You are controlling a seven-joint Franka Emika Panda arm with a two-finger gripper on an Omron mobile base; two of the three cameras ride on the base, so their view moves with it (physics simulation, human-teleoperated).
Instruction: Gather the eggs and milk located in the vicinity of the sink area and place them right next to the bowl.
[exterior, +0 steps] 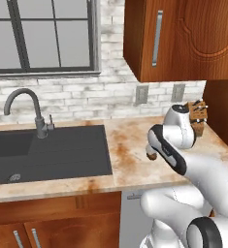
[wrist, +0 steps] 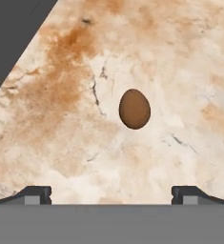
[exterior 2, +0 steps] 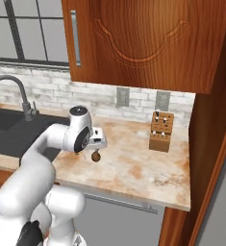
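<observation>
Leftmost:
- one sink [exterior: 52,152] – dark basin, one faucet [exterior: 25,109] behind it.
- one brown egg [wrist: 134,109] lying on the marble desk [exterior 2: 133,163], right of the sink.
- one pincer [wrist: 111,193], released wide, hovering over that egg, not touching.
- one knife block [exterior 2: 161,131], far right.

From behind the arm's left shoulder, one camera looked forward and down across the sink [exterior: 47,152] toward the knife block [exterior: 197,118]. Its twin stood behind the right shoulder, seeing that same block [exterior 2: 161,131] nearer and the sink [exterior 2: 18,129] pushed to its left edge. Both shared the marbled surface [exterior: 130,160] between sink and block. The hand camera hung close over that surface [wrist: 61,119], looking straight down on a brown egg [wrist: 134,109].
</observation>
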